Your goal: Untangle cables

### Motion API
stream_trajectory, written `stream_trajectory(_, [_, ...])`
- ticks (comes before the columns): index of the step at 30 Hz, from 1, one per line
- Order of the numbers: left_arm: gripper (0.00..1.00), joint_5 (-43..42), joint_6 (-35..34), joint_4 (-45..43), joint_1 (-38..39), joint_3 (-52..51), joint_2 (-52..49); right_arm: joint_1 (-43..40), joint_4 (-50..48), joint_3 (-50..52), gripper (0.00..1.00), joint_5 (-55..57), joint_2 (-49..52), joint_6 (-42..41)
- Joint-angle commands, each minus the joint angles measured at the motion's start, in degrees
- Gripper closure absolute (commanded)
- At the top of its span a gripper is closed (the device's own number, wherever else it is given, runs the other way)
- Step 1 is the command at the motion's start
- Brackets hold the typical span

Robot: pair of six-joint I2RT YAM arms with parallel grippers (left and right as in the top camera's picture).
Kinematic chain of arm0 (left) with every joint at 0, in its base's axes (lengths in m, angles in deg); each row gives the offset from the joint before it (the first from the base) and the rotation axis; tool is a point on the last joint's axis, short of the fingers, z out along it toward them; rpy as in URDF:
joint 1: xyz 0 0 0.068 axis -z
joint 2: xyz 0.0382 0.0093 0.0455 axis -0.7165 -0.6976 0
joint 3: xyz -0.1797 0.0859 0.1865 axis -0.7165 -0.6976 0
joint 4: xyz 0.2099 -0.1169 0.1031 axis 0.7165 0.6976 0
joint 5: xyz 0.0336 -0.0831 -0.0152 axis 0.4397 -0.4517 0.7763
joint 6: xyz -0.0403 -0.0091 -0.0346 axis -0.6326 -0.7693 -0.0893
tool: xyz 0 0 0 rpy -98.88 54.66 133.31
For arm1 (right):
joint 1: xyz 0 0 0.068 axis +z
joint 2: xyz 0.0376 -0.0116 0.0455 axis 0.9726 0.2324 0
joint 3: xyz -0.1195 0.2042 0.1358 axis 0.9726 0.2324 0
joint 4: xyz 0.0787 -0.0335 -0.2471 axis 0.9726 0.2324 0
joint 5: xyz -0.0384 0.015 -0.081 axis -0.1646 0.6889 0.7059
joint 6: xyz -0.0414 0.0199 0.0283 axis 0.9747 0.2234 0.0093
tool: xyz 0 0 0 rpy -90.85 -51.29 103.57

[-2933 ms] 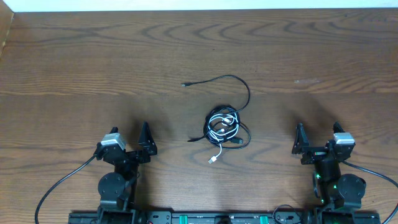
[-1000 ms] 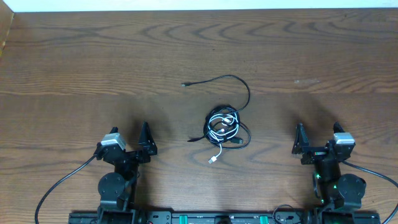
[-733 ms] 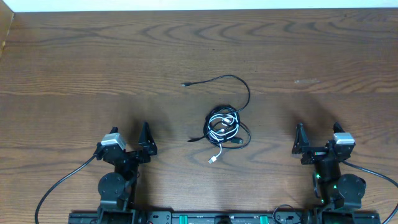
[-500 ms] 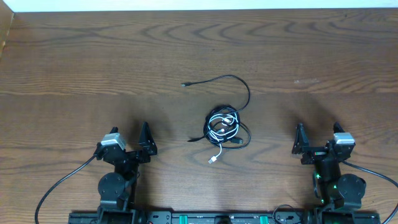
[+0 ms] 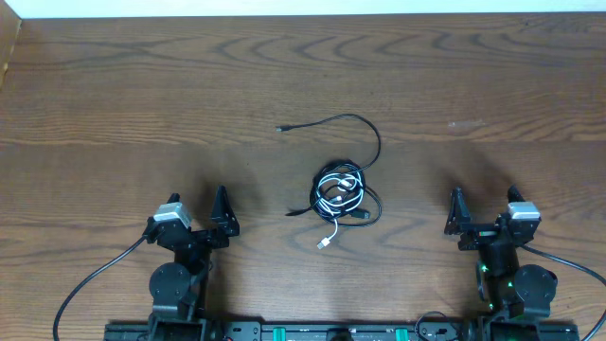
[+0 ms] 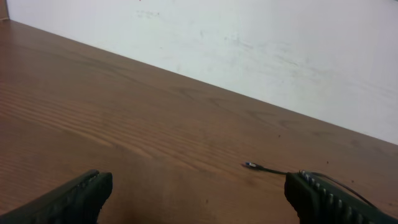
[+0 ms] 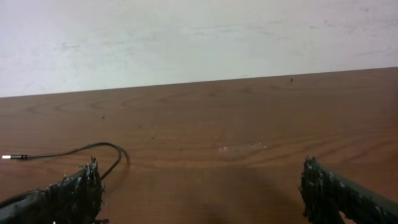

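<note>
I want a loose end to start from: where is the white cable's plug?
In the overhead view the white plug lies on the table just robot-side of the cable bundle, roughly centred left to right.

A robotics lab or test bench is suggested. Two small robot arms [image 5: 175, 256] are mounted on a black rail [image 5: 312, 332] at the near edge of a wood-grain table [image 5: 114, 95], which is set against a plain white wall [image 6: 249, 50]. Green lights [image 5: 485, 270] are lit on one base.

Your right gripper [image 7: 208, 196] well above the brown wood-grain table [image 7: 261, 106], its black ribbed fingers [image 7: 74, 193] spread wide and empty, a thin black cable [image 7: 93, 147] curving by the left finger, white wall [image 7: 186, 37] behind.
</note>
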Motion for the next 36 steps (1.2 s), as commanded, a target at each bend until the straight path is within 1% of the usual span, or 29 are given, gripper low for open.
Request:
stream_trajectory(1, [0.05,0.5,1.1,2.6,-0.3,-0.9,0.3,-0.1,0.2,0.1,0.01,0.2,-0.1,-0.6])
stream_trajectory(14, [0.05,0.2,1.1,1.9,-0.3,-0.3,0.3,-0.2,0.2,0.1,0.01,0.2,-0.1,-0.6])
stream_trajectory(21, [0.05,-2.4,0.7,2.5,-0.3,3.7,0.3,-0.2,0.2,0.1,0.01,0.2,-0.1,-0.6])
stream_trajectory(25, [0.05,-2.5,0.4,5.9,-0.3,7.4,-0.3,-0.2,0.2,0.1,0.01,0.2,-0.1,-0.6])
stream_trajectory(31, [0.05,-3.1,-2.6,13.4,-0.3,15.5,-5.4,-0.1,0.2,0.1,0.01,0.2,-0.1,-0.6])
stream_trajectory(36, [0.05,-10.8,-3.7,14.6,-0.3,21.4,-12.4,-0.2,0.2,0.1,0.01,0.2,-0.1,-0.6])
